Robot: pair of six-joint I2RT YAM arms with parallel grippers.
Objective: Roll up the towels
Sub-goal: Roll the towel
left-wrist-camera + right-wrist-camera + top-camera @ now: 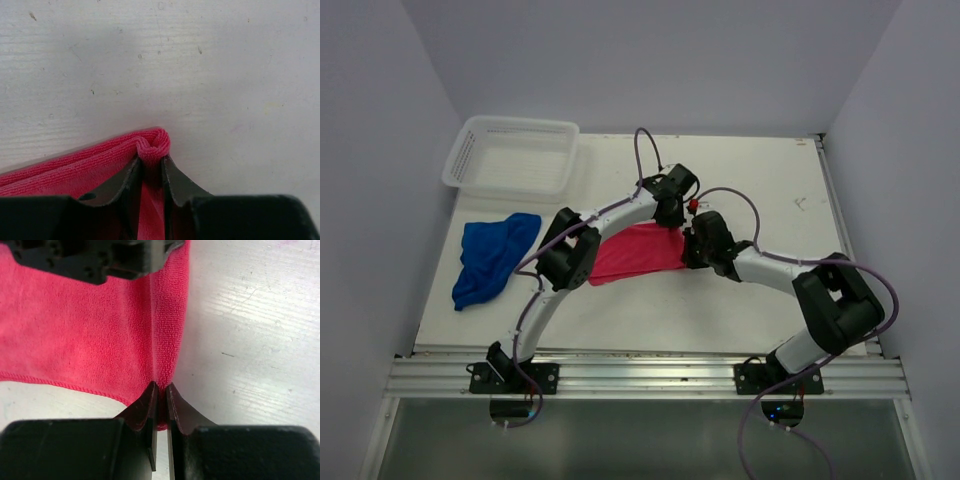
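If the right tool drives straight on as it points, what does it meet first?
Likely the table top, just under the folded edge of the bright pink cloth towel that the right tool pinches; depth is unclear.

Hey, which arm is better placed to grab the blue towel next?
Left. The blue towel lies on the left of the table, close to the left arm, far from the right arm. First, the left fingers and right fingers must release the pink towel.
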